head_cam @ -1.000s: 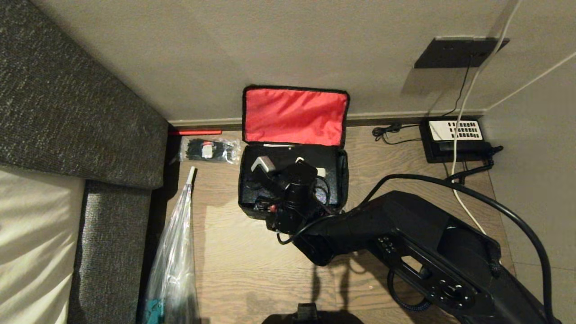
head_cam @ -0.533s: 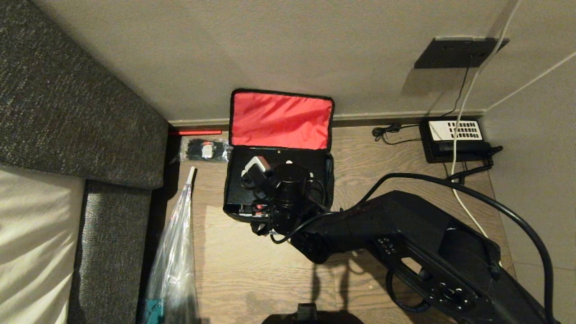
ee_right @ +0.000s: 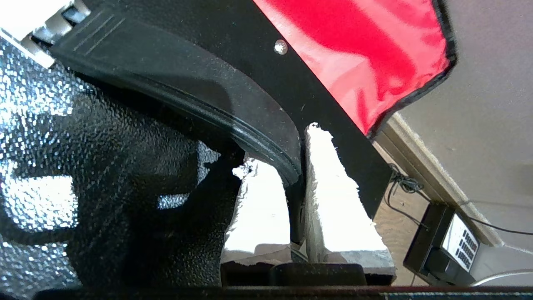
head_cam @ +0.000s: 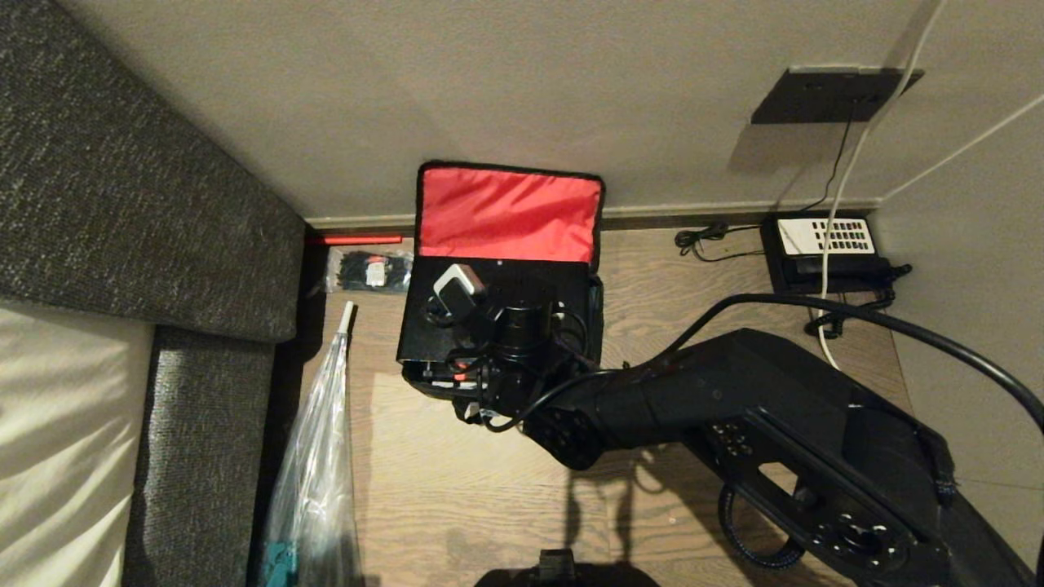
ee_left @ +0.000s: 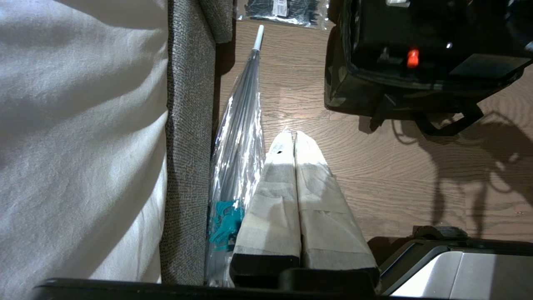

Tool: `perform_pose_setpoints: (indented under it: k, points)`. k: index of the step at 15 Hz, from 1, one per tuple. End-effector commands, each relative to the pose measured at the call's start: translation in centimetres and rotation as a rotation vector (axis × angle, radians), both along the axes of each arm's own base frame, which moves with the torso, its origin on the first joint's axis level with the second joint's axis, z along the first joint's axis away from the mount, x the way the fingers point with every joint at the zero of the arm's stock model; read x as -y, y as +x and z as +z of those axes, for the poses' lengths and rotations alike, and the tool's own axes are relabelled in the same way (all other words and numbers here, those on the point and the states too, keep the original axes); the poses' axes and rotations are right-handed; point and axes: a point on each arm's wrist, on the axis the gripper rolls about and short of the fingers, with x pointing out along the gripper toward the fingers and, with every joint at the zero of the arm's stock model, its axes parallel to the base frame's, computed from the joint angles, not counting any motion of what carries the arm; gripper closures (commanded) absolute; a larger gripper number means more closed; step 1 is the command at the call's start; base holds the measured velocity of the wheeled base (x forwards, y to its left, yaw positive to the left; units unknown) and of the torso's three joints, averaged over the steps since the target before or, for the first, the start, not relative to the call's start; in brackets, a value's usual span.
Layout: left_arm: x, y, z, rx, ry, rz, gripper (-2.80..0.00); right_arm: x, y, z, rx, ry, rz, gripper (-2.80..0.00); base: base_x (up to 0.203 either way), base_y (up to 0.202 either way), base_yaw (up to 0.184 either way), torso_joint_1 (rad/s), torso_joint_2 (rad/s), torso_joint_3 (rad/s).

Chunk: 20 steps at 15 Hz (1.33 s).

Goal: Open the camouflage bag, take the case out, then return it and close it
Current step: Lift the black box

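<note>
Right wrist view: right end effector nearly closed, white-padded fingers pinching the curved black plastic handle on top of the case. Large plain black rectangular case, pebbled slightly shiny surface, small red-orange mark on its near long side, sits in the open soft boxy camouflage bag. Bag lid stands up against the wall, bright red lining facing out; camo fabric and black strap handles show on the near side in the left wrist view. Bag is on the wooden floor by the skirting, between the clear packet of black ties and the black telephone with white keypad.

Versus a second ago: bag and case have shifted left toward the packet, which the bag now touches or overlaps; case's near edge looks raised above the bag rim.

Left end effector fully closed, empty, hanging over the floor beside the clear folded umbrella along the grey sofa.
</note>
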Motion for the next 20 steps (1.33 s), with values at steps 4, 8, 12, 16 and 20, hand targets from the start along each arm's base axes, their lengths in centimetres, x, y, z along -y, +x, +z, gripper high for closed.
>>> perform_pose_setpoints:
  k: [4,8,12,16,20]
  points:
    - [0.0,0.0,-0.1,-0.001,0.000,0.000,0.00,0.6,-1.1,2.6,0.018,0.022,0.005,0.00,0.000,0.000,0.000,0.000,0.00,0.000]
    - [0.0,0.0,-0.1,-0.001,-0.001,0.002,0.00,0.8,-2.1,3.7,0.009,0.005,0.016,0.00,0.000,0.000,0.000,0.000,0.00,0.000]
    - [0.0,0.0,-0.1,-0.001,0.000,0.002,0.00,1.0,-2.9,4.5,0.010,0.001,0.026,0.00,0.000,0.000,0.000,0.000,0.00,0.000]
    - [0.0,0.0,-0.1,-0.001,-0.001,0.001,0.00,1.8,-3.6,6.0,0.000,-0.014,0.026,0.00,0.000,0.000,0.000,0.000,0.00,0.000]
    - [0.0,0.0,-0.1,-0.001,0.000,0.000,0.00,2.3,-4.0,6.5,-0.007,-0.025,0.026,0.00,0.000,0.000,0.000,0.000,0.00,0.000]
